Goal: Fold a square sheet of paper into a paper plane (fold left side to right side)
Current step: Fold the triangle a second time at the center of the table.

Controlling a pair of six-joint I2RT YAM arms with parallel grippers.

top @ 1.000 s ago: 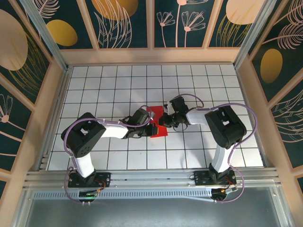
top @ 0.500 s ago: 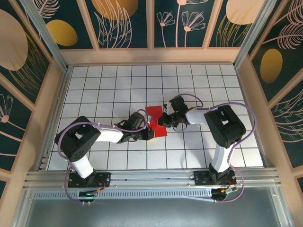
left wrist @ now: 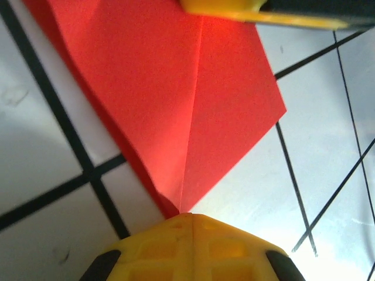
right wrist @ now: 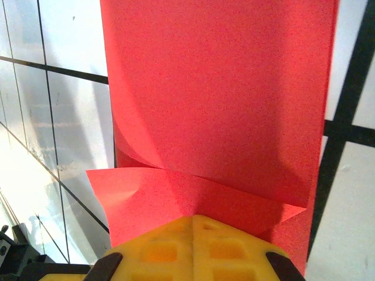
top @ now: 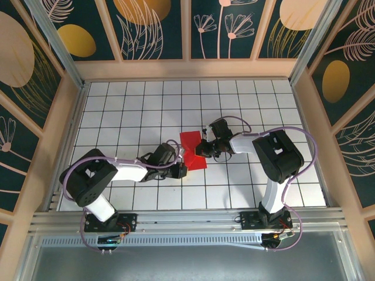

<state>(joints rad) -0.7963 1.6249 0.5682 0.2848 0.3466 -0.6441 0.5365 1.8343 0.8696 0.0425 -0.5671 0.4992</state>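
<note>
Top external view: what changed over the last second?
The left arm's elbow swung outward, and the left gripper slid toward the near edge, to the near corner of the red paper. The right gripper, resting on the paper, and the paper itself stayed put. Both stayed shut.

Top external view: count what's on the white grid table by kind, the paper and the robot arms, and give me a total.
Red paper sheet: 1
Robot arms: 2 (left arm, right arm)
Total: 3
</note>
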